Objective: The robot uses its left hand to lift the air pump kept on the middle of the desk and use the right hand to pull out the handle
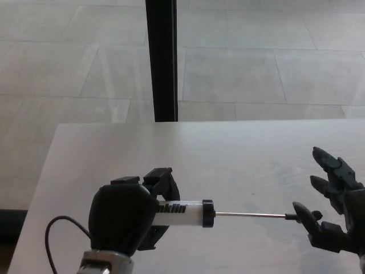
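Observation:
My left hand (128, 217) is shut on the white barrel of the air pump (185, 214), holding it level above the desk (228, 154) at the lower left. A thin metal rod (251, 215) runs out of the black cap to the right, ending in a small black handle (295, 216). My right hand (333, 208) is at the lower right edge, open, fingers spread wide. Its thumb lies close by the handle's end, not closed round it.
A black upright post (162, 60) stands beyond the desk's far edge. A black cable (57, 234) loops beside my left wrist. Pale tiled floor (256, 68) lies behind the desk.

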